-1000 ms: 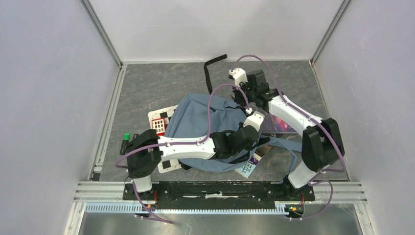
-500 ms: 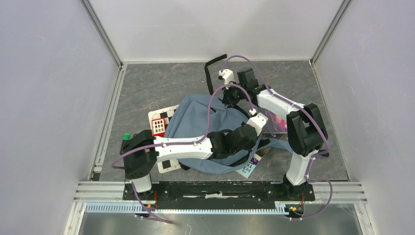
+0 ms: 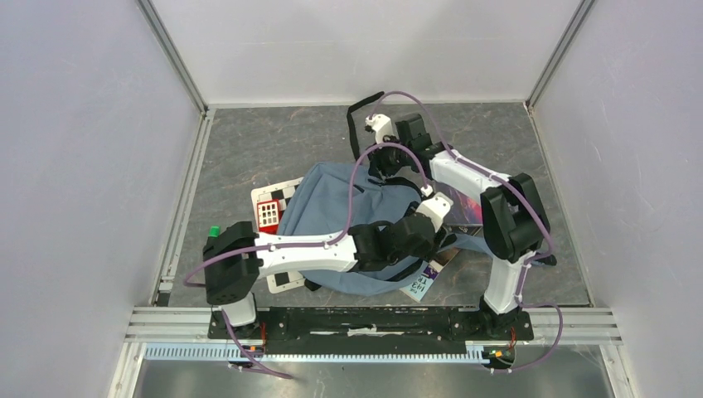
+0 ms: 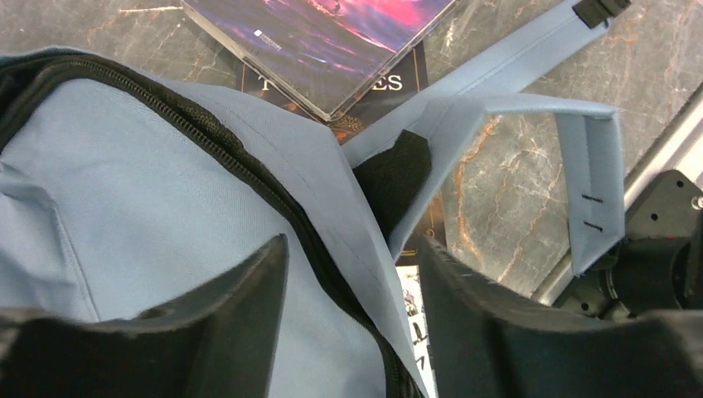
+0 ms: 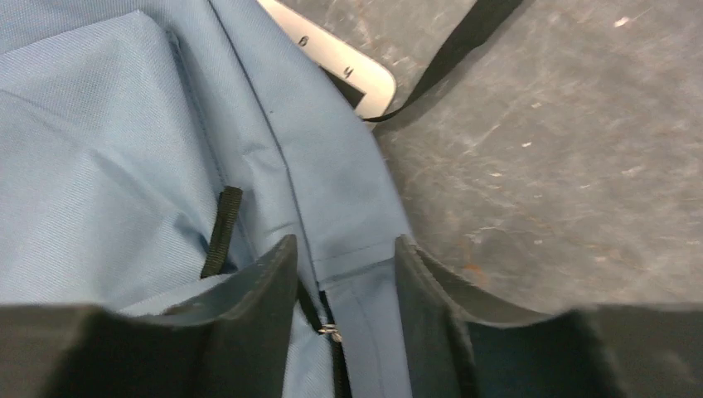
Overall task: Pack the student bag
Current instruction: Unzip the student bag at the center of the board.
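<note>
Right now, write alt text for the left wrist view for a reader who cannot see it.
The left gripper, jaws open, straddles a fold of the grey-blue student bag beside its black zip. Beyond lie a purple-covered book and a looping blue shoulder strap on the grey marbled table.

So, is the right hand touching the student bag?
Cannot tell. Right wrist view: the right hand straddles a seam of the student bag, jaws open; contact unclear.
</note>
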`<state>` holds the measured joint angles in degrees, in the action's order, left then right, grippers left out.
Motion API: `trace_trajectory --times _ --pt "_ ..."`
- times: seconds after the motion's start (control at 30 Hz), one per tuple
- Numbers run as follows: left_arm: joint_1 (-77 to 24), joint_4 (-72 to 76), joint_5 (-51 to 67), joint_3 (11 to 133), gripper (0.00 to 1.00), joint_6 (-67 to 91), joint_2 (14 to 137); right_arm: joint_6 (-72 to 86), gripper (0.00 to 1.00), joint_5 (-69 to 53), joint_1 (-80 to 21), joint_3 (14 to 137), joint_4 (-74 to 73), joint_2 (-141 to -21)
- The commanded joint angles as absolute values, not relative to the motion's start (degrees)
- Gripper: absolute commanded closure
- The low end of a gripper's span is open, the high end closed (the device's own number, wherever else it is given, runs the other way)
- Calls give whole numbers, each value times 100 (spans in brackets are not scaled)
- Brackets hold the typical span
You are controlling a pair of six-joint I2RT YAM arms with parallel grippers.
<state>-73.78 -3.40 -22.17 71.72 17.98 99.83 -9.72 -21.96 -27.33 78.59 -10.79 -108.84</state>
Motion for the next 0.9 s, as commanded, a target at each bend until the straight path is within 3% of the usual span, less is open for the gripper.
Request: trace_trajectory --times 0.0,0.03,0.13,0.27,0.4,0.67,0.87 --pt "-7523 -396 -2527 7104 24 2116 9306 -589 34 -1587 -2581 8244 -992 -10029" --pt "-7520 -426 -2573 7051 18 2155 9198 -460 26 -1459 -2492 8236 -1083 -9864" --pt "-7523 -536 -2600 6857 8 2294 8809 -82 14 -1102 -2201 8193 -1474 -9408" --pt "-7523 -733 -2670 6495 0 2619 8191 367 10 -691 -1822 7862 -1962 -8722" --pt "-7458 -967 -2586 6215 0 2978 7742 671 8 -375 -1696 7060 -2238 -7889" --pt "-6987 -1442 -1902 6084 0 3602 7578 1515 10 -552 -1696 4714 -2073 -5873" --pt "-6657 -1357 -1393 6085 0 3616 7780 1868 23 -1030 -1696 3614 -1786 -4789"
